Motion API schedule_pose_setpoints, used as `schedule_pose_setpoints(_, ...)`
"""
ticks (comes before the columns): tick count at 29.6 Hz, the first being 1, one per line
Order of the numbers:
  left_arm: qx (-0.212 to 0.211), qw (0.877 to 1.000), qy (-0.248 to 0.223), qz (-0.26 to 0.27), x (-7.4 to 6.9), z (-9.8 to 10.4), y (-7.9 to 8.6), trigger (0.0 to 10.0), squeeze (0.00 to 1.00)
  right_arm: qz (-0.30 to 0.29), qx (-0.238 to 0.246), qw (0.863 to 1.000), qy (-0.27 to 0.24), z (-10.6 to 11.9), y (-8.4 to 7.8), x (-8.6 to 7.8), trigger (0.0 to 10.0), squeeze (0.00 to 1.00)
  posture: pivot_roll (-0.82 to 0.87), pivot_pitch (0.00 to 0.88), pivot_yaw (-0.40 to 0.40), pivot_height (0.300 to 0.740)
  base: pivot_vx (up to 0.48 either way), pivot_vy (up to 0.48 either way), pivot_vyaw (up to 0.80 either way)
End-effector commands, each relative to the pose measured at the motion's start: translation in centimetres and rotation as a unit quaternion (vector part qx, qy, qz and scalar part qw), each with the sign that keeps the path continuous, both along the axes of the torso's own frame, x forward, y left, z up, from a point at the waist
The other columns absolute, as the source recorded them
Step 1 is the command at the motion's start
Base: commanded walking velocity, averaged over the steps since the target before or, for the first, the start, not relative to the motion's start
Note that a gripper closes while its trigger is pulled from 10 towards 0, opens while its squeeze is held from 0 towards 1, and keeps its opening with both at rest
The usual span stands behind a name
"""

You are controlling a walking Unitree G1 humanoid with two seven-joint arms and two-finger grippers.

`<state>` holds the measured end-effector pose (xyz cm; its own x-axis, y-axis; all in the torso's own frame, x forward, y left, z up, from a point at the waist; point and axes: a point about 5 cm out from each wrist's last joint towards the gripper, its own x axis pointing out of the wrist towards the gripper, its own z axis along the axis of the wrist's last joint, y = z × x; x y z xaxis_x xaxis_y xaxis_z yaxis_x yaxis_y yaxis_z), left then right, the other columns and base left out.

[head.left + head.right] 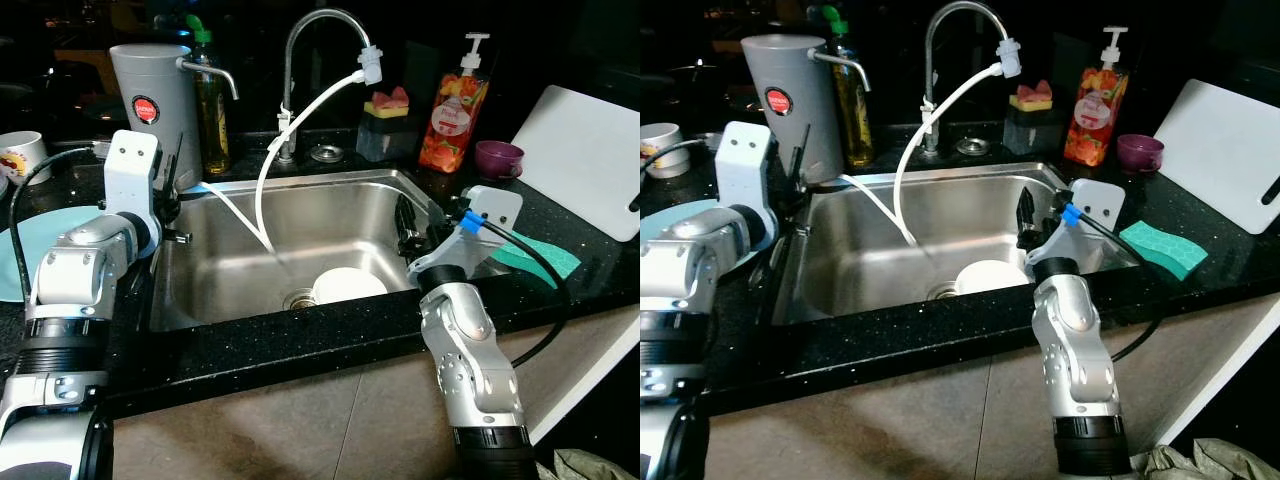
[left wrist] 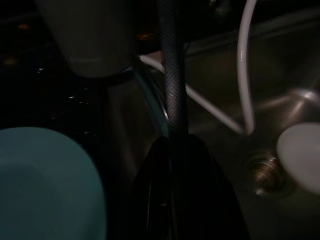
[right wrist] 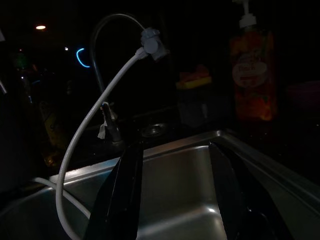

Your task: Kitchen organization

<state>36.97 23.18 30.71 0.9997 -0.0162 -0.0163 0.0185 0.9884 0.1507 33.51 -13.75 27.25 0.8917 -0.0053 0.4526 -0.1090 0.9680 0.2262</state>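
A white bowl [image 1: 347,285] lies upside down in the steel sink [image 1: 250,215], next to the drain [image 1: 299,298]. On the counter left of the sink sits a teal plate [image 1: 45,240]. My left gripper [image 1: 176,160] hovers over the sink's left rim beside the grey canister [image 1: 155,95], its fingers closed on a thin, dark, rod-like object. At the sink's right rim my right gripper [image 3: 175,150] points into the basin toward the faucet [image 1: 305,50], open with nothing between its fingers. A teal sponge [image 1: 1163,248] rests on the counter to the right.
A white hose [image 1: 300,120] runs from the faucet tip down into the sink. Behind the sink stand an oil bottle [image 1: 211,110], a sponge holder [image 1: 388,128], an orange soap dispenser [image 1: 455,115] and a purple cup [image 1: 498,158]. A white cutting board [image 1: 588,170] leans at right; a mug [image 1: 20,155] stands far left.
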Motion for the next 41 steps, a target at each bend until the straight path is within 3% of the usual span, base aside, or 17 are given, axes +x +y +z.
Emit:
schedule_pose_setpoints(1,0.037,0.999,0.005,0.038,-0.6,-0.2,1.4,10.0,0.00,-0.004,0.002,1.000,0.008,-0.3,-0.3,-0.2,10.0,0.00,0.16,0.101,-0.018,0.740,0.000,0.000,0.00)
schedule_pose_setpoints(10,0.095,0.990,-0.010,0.100,-1.7,2.6,5.4,10.0,0.00,0.022,0.001,1.000,0.005,0.0,0.8,0.4,10.0,0.00,0.18,0.091,-0.040,0.740,0.000,0.000,0.00)
schedule_pose_setpoints(13,0.137,0.984,0.015,0.116,-2.1,3.2,7.5,10.0,0.00,0.025,0.001,1.000,0.006,0.0,1.0,0.4,10.0,0.00,0.19,0.087,-0.039,0.740,0.000,0.000,0.00)
schedule_pose_setpoints(14,0.137,0.984,0.015,0.116,-2.1,3.2,7.5,10.0,0.00,0.025,0.001,1.000,0.006,0.0,1.0,0.4,10.0,0.00,0.19,0.087,-0.039,0.740,0.000,0.000,0.00)
schedule_pose_setpoints(16,0.231,0.961,0.063,0.142,-2.2,1.8,9.9,10.0,0.00,0.026,0.002,1.000,0.009,-0.3,1.0,0.4,10.0,0.00,0.20,0.087,-0.038,0.740,0.000,0.000,0.00)
schedule_pose_setpoints(19,0.340,0.920,0.116,0.156,-2.1,-0.9,11.5,10.0,0.00,0.027,0.003,1.000,0.012,-0.5,1.1,0.4,10.0,0.00,0.20,0.088,-0.038,0.740,0.000,0.000,0.00)
schedule_pose_setpoints(24,0.375,0.903,0.137,0.157,-1.9,-2.2,11.8,10.0,0.00,0.027,0.003,1.000,0.013,-0.5,1.1,0.4,10.0,0.00,0.20,0.094,-0.039,0.740,0.000,0.000,0.00)
schedule_pose_setpoints(25,0.396,0.895,0.154,0.136,-1.5,-3.4,11.4,10.0,0.00,0.027,0.004,1.000,0.013,-0.5,1.1,0.4,10.0,0.00,0.20,0.095,-0.038,0.740,0.000,0.000,0.00)
schedule_pose_setpoints(27,0.396,0.895,0.154,0.136,-1.5,-3.4,11.4,10.0,0.00,0.027,0.004,1.000,0.013,-0.5,1.1,0.4,10.0,0.00,0.20,0.095,-0.038,0.740,0.000,0.000,0.00)
schedule_pose_setpoints(28,0.422,0.885,0.162,0.114,-1.0,-4.2,10.7,10.0,0.00,0.025,0.004,1.000,0.013,-0.5,1.0,0.3,10.0,0.00,0.19,0.099,-0.041,0.740,0.000,0.000,0.00)
schedule_pose_setpoints(31,0.441,0.878,0.162,0.091,-0.4,-4.6,9.8,10.0,0.00,0.024,0.003,1.000,0.014,-0.5,0.9,0.3,10.0,0.00,0.19,0.099,-0.041,0.740,0.000,0.000,0.00)
schedule_pose_setpoints(32,0.459,0.872,0.154,0.071,0.1,-4.7,8.9,10.0,0.47,0.023,0.003,1.000,0.015,-0.6,0.8,0.3,10.0,0.00,0.19,0.103,-0.040,0.740,0.000,0.000,0.00)
schedule_pose_setpoints(33,0.459,0.872,0.154,0.071,0.1,-4.7,8.9,10.0,0.47,0.023,0.003,1.000,0.015,-0.6,0.8,0.3,10.0,0.00,0.19,0.103,-0.040,0.740,0.000,0.000,0.00)
schedule_pose_setpoints(34,0.471,0.869,0.142,0.059,0.6,-4.6,8.3,10.0,1.00,0.022,0.003,1.000,0.015,-0.5,0.8,0.3,10.0,0.00,0.18,0.106,-0.036,0.740,0.000,0.000,0.00)
schedule_pose_setpoints(35,0.483,0.866,0.122,0.046,1.2,-4.2,7.4,10.0,1.00,0.021,0.005,1.000,0.015,-0.5,0.8,0.2,10.0,0.00,0.18,0.106,-0.032,0.740,0.000,0.000,0.00)
schedule_pose_setpoints(39,0.491,0.864,0.101,0.046,1.5,-3.8,6.9,10.0,1.00,0.019,0.005,1.000,0.015,-0.6,0.8,0.2,10.0,0.00,0.18,0.108,-0.029,0.740,0.000,0.000,0.00)
schedule_pose_setpoints(41,0.498,0.863,0.064,0.061,1.9,-3.0,6.4,10.0,1.00,0.018,0.006,1.000,0.015,-0.6,0.7,0.2,10.0,0.00,0.18,0.108,-0.029,0.740,0.000,0.000,0.00)
